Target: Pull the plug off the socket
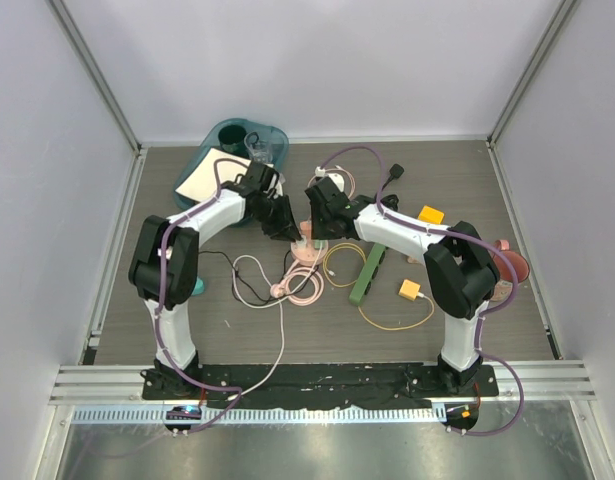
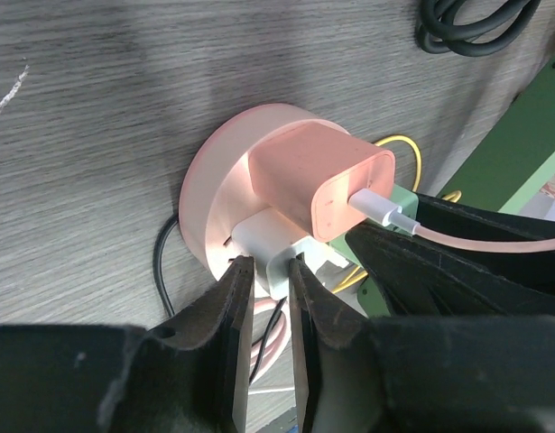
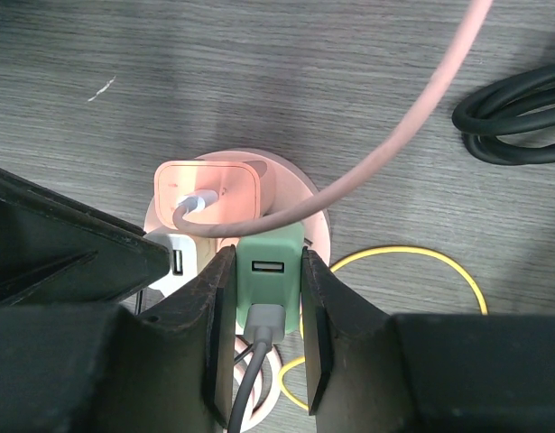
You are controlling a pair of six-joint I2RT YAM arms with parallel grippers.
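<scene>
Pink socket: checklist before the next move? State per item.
1. right gripper shut on green plug: ok.
2. left gripper shut on white plug: not yet, fingers still part open.
3. pink socket flat on table: ok.
4. pink cable clear of right gripper: not ok, it crosses over it.
5. socket body braced: not ok, right gripper holds a plug only, left holds nothing yet.
6. prong seating depth: cannot tell.

Soft, even light falls from above and glares off the metal rail (image 1: 317,445). In both wrist views the fingers (image 2: 230,343) look sharp, and a shadow dims the tabletop (image 2: 78,180) beyond their tips
</scene>
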